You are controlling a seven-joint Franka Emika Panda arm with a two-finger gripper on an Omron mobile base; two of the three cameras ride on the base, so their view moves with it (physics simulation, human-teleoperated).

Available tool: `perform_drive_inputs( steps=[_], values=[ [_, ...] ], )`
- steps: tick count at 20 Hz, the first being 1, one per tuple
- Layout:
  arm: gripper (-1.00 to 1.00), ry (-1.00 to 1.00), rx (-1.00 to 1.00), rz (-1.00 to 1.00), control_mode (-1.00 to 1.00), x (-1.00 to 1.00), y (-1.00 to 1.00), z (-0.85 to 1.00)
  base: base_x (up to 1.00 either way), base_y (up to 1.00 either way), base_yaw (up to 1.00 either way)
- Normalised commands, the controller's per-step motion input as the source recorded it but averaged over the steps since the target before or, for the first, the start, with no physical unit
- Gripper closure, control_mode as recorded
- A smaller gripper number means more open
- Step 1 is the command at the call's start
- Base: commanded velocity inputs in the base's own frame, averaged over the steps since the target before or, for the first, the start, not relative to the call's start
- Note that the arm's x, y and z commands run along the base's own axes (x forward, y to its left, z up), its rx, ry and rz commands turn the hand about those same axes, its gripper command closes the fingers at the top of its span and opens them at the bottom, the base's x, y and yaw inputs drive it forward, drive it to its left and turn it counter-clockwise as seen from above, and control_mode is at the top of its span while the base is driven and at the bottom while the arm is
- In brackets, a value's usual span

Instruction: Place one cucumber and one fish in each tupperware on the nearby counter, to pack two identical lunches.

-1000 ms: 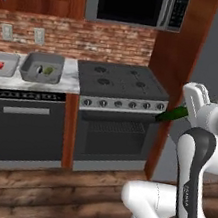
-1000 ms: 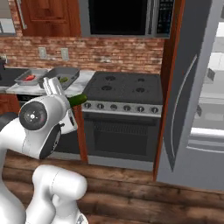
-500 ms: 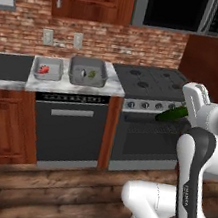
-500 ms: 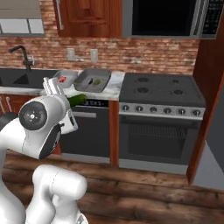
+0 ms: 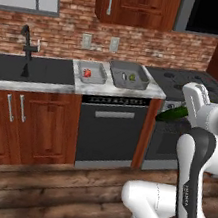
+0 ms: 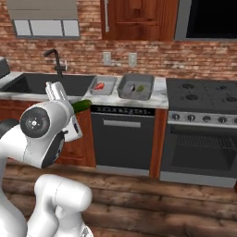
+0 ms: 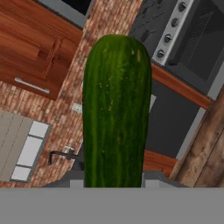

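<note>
The white marbled counter (image 5: 154, 91) bears two grey tubs, smaller (image 5: 91, 72) beside larger (image 5: 129, 75).

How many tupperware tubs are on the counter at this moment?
2. The smaller tub sits on the counter beside the sink; the larger tub is next to it on the stove side. Both show contents too small to identify.

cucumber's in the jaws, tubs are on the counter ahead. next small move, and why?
Probably carry the cucumber forward toward the smaller tub. The gripper holds it off to the side, above counter height. That tub shows something red; the larger tub already holds something green.
</note>
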Motion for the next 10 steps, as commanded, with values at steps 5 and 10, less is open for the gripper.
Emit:
perform_drive_inputs(
  steps=[5,10],
  values=[
    [1.00,0.00,0.00,0.00,1.00,0.00,0.00,0.00,0.38,0.68,-0.04],
    [1.00,0.00,0.00,0.00,1.00,0.00,0.00,0.00,0.81,0.04,0.00]
  ],
)
